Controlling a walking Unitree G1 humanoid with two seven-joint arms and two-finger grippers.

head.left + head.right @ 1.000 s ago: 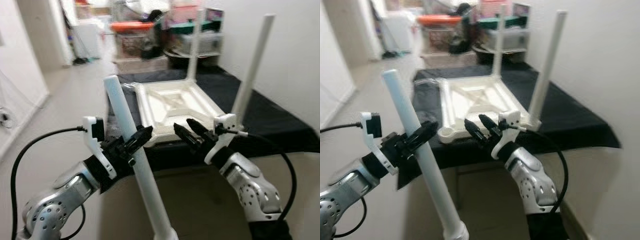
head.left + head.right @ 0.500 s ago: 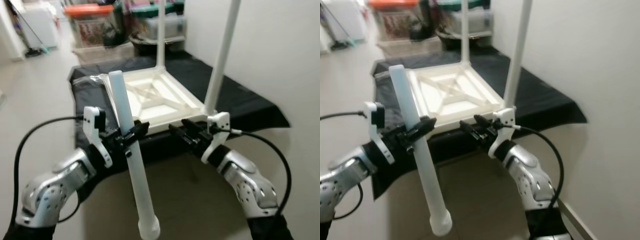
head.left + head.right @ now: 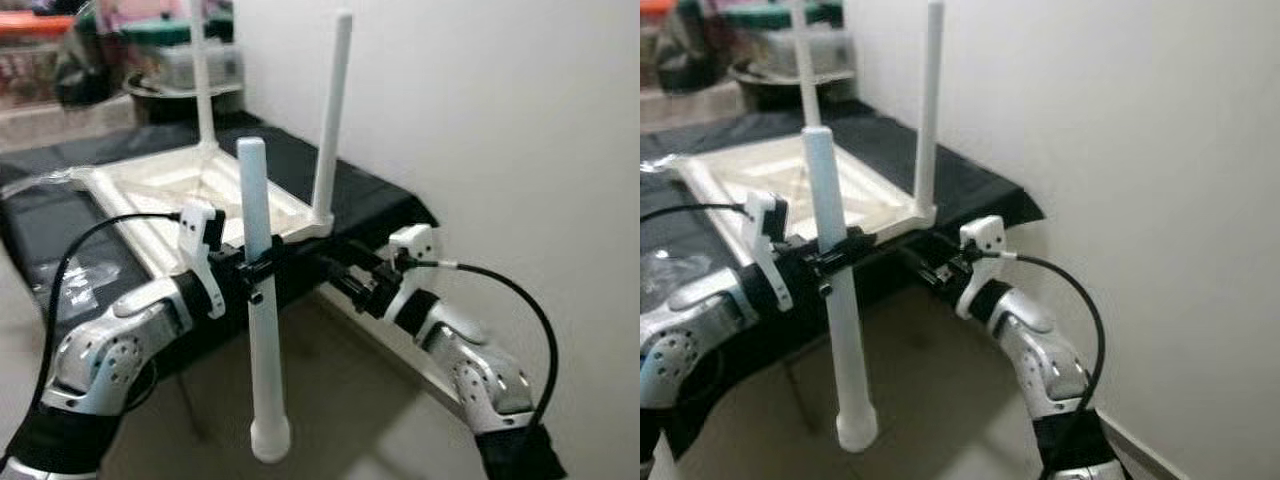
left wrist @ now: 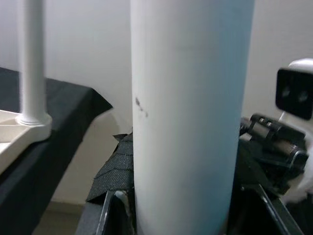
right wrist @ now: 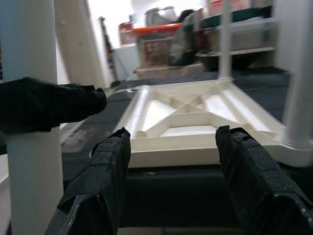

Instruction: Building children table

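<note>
Left tool (image 3: 262, 270) is clamped on a loose white leg (image 3: 262, 330), held upright just off the near edge of the upside-down tabletop (image 3: 150, 190) on the black counter (image 3: 375, 205). Right tool (image 3: 340, 275) sits beside that edge, fingers spread wide, empty.

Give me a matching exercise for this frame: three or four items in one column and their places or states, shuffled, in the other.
Items:
1. loose table leg
2. tabletop
3. right end effector
4. black cloth

States:
A. open, holding nothing
B. upside down, two legs already standing up from it
C. clamped upright in the left end effector
D. spread under the tabletop

Pairs: 1-C, 2-B, 3-A, 4-D
</note>
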